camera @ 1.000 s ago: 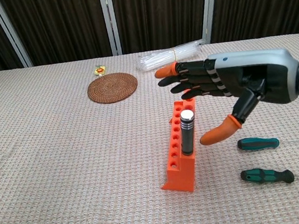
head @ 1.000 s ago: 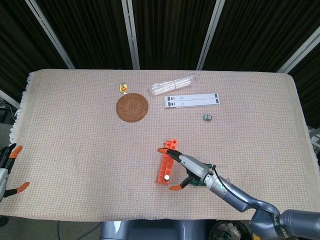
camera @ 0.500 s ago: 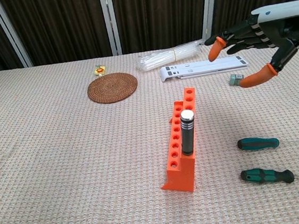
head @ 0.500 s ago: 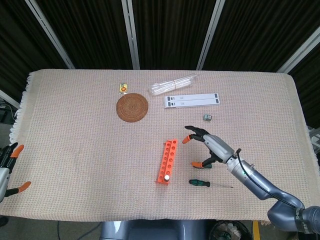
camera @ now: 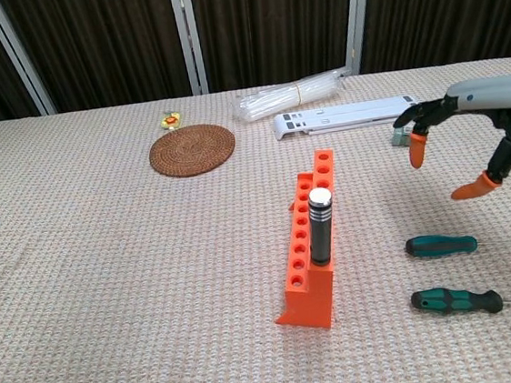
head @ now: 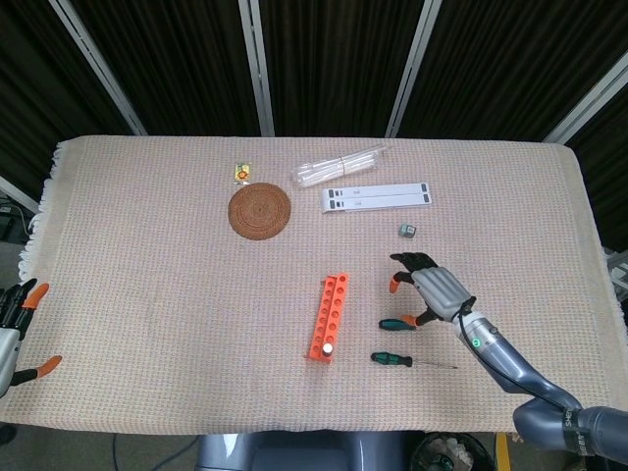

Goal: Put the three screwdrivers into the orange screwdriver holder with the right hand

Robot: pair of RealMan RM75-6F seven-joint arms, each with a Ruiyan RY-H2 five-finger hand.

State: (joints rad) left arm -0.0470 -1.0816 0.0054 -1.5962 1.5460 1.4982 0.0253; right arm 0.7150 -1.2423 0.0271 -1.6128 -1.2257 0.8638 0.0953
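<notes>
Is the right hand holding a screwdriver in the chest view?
No, the right hand is open above the table, and both green screwdrivers lie untouched below it.

Your holder (camera: 312, 246) is bright orange, and the one screwdriver (camera: 320, 229) standing in it shows a dark handle with a silver cap. Your two loose screwdrivers, the farther one (camera: 440, 245) and the nearer one (camera: 456, 300), have green-and-black handles. Your right hand (head: 432, 287) is grey and black with orange fingertips (camera: 417, 149); your left hand (head: 14, 329) shows orange tips too. The tablecloth (head: 147, 275) is beige with a woven waffle pattern. The round coaster (camera: 193, 150) is brown wicker. The far strip (head: 378, 197) is white.
</notes>
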